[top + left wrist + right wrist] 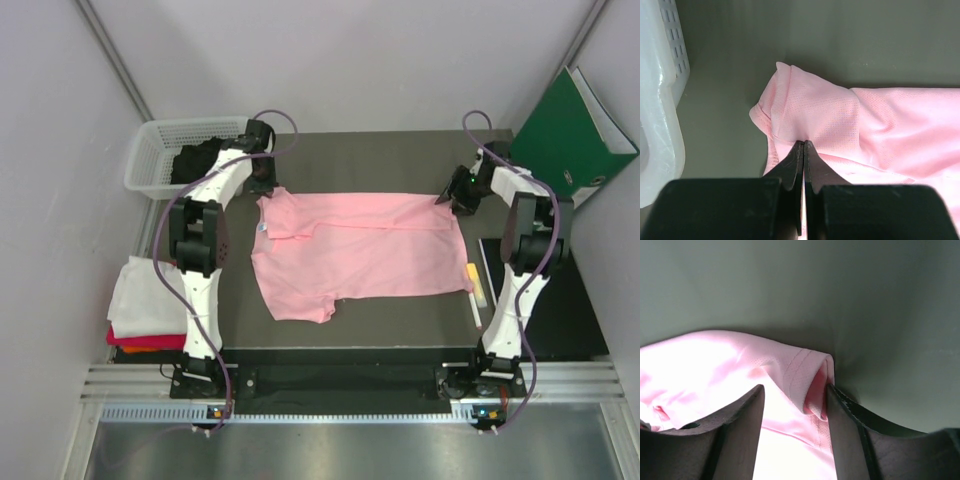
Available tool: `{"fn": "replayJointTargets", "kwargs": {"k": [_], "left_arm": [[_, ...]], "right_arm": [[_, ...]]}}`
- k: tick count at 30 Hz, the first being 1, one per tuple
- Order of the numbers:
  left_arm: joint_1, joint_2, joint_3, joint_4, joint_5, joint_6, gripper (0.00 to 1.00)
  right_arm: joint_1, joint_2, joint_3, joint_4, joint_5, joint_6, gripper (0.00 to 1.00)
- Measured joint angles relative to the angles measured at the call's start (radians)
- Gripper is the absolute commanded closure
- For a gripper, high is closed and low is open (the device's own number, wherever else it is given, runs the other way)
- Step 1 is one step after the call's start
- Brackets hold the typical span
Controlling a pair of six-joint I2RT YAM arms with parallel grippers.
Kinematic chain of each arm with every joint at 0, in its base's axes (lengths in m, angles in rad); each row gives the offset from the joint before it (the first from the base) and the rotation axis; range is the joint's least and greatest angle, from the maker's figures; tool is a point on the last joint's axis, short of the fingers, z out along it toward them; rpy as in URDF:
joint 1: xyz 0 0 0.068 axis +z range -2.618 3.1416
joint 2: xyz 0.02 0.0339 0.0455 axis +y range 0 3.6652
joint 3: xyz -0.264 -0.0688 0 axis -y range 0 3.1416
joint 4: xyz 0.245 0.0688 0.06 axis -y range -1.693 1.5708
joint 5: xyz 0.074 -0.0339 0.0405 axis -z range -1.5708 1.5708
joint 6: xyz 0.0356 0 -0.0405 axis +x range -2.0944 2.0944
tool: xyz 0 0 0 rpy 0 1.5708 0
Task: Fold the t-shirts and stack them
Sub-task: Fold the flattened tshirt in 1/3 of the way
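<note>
Dark grey matte counter between pale walls, with a ribbed metal rail along the near edge by the arm bases.

Light pink t-shirt spread crosswise over the middle of the counter:
- neck and white label to the left
- hem to the right
- far portion folded toward the near side as a band
- one sleeve jutting out at the near left

Left jaws at the far left corner of the shirt, pressed fully together, with a pucker of the pink fabric pinched at the fingertips.

Right jaws at the far right corner, roughly half parted. Stitched hem fold loose between the fingers, touching one of them, not clamped.

White mesh basket off the far left corner of the counter, black garment inside.

Folded stack at the near left beside the counter, with a white shirt on top and a magenta-red shirt beneath.

Green binder leaning at the far right wall.

Small yellow marker just beside the pink shirt's right edge.
</note>
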Motion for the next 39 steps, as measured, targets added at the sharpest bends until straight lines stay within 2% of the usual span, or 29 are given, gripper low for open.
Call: {"fn": "replayJointTargets", "kwargs": {"k": [3, 6, 8, 10, 28, 30, 31, 33, 34, 36, 37, 39], "left_arm": [[0.0, 0.0, 0.0, 0.0, 0.0, 0.0, 1.0], [0.0, 0.0, 0.0, 0.0, 0.002, 0.0, 1.0], [0.0, 0.002, 0.0, 0.0, 0.004, 0.0, 1.0], [0.0, 0.003, 0.0, 0.0, 0.007, 0.0, 1.0], [0.0, 0.015, 0.0, -0.005, 0.017, 0.023, 1.0], [0.0, 0.015, 0.0, -0.006, 0.018, 0.023, 1.0], [0.0, 0.015, 0.0, -0.006, 0.018, 0.025, 1.0], [0.0, 0.015, 0.0, -0.008, 0.018, 0.026, 1.0], [0.0, 0.015, 0.0, -0.008, 0.018, 0.027, 1.0], [0.0, 0.016, 0.0, -0.009, 0.018, 0.028, 1.0], [0.0, 0.016, 0.0, -0.01, 0.018, 0.028, 1.0], [0.0, 0.016, 0.0, -0.011, 0.018, 0.03, 1.0]], "right_arm": [[0.0, -0.024, -0.045, 0.015, -0.011, 0.0, 0.49], [0.0, -0.031, -0.061, 0.03, -0.019, 0.0, 0.43], [0.0, -0.04, -0.066, 0.033, -0.016, -0.002, 0.35], [0.0, -0.045, -0.067, 0.035, -0.014, -0.008, 0.32], [0.0, -0.048, -0.021, 0.141, -0.005, -0.017, 0.38], [0.0, -0.048, -0.021, 0.144, -0.01, -0.015, 0.42], [0.0, -0.048, -0.021, 0.145, -0.013, -0.013, 0.52], [0.0, -0.048, -0.021, 0.15, -0.022, -0.01, 0.64], [0.0, -0.048, -0.021, 0.151, -0.027, -0.006, 0.76], [0.0, -0.048, -0.021, 0.157, -0.034, -0.006, 0.9], [0.0, -0.048, -0.021, 0.165, -0.037, 0.0, 1.0], [0.0, -0.048, -0.021, 0.175, -0.039, 0.001, 1.0]]}}
